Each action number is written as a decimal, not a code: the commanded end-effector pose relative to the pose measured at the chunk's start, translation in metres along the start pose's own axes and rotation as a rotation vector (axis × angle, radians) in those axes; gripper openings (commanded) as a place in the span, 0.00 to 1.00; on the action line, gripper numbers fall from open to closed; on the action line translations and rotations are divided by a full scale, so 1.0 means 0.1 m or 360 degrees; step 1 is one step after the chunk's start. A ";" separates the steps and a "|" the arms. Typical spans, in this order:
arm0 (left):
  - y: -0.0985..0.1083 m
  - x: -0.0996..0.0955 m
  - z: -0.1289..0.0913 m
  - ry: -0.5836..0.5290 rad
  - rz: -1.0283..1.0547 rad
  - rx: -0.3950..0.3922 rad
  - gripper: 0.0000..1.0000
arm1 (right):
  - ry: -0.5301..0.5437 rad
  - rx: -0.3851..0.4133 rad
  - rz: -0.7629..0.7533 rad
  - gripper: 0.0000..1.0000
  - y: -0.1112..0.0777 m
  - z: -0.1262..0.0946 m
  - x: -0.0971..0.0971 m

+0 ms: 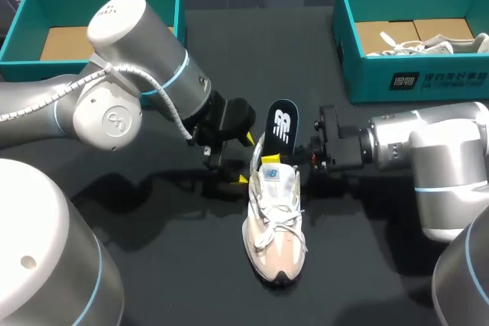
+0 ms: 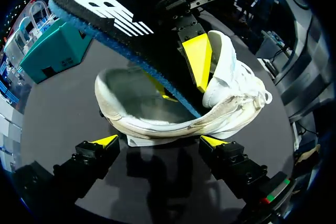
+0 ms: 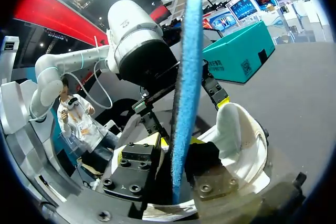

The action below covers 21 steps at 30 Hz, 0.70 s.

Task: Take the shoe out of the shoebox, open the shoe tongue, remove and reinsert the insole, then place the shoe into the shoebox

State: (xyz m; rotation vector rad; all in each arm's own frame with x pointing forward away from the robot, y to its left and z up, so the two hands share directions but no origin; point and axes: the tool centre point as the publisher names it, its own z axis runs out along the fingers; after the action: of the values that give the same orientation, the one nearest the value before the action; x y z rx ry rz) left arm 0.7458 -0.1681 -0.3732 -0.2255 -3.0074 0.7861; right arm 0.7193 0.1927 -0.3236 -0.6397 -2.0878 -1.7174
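A white and beige shoe (image 1: 275, 227) stands in the middle of the black table, toe toward me. A black insole (image 1: 283, 124) with a blue underside sticks up out of its heel opening, its lower end inside the shoe. My right gripper (image 1: 276, 158) comes in from the right with the insole (image 3: 186, 77) standing between its fingers. A dark gap shows on one side, so the right gripper (image 3: 176, 169) is open. My left gripper (image 2: 157, 142) is wide open just left of the shoe's heel (image 2: 157, 124), with nothing held.
A teal shoebox (image 1: 30, 20) with a cardboard floor stands at the back left. A second teal shoebox (image 1: 412, 78) at the back right holds another white shoe (image 1: 428, 43). Bare black tabletop lies in front of the shoe.
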 end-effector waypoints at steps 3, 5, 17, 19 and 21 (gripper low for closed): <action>0.00 0.00 0.01 -0.0001 0.0001 -0.0003 1.00 | -0.0007 0.0032 -0.0036 0.29 0.16 -0.03 0.01; 0.00 0.00 0.01 -0.0001 0.0001 -0.0003 1.00 | -0.0011 0.0037 -0.0051 0.29 0.21 -0.04 0.00; 0.00 0.00 0.01 -0.0001 0.0001 -0.0003 1.00 | -0.0068 0.0027 -0.0065 0.28 0.34 -0.20 -0.09; 0.00 0.00 0.01 -0.0001 0.0001 -0.0003 1.00 | -0.0072 0.0021 -0.0060 0.27 0.34 -0.22 -0.10; 0.00 0.00 0.01 -0.0001 0.0001 -0.0003 1.00 | -0.0075 0.0022 -0.0057 0.24 0.34 -0.22 -0.10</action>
State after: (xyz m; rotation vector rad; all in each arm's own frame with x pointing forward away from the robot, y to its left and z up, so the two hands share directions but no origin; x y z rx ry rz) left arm 0.7458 -0.1681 -0.3732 -0.2255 -3.0074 0.7861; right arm 0.7494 0.1782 -0.2989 -0.6443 -2.1508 -1.7236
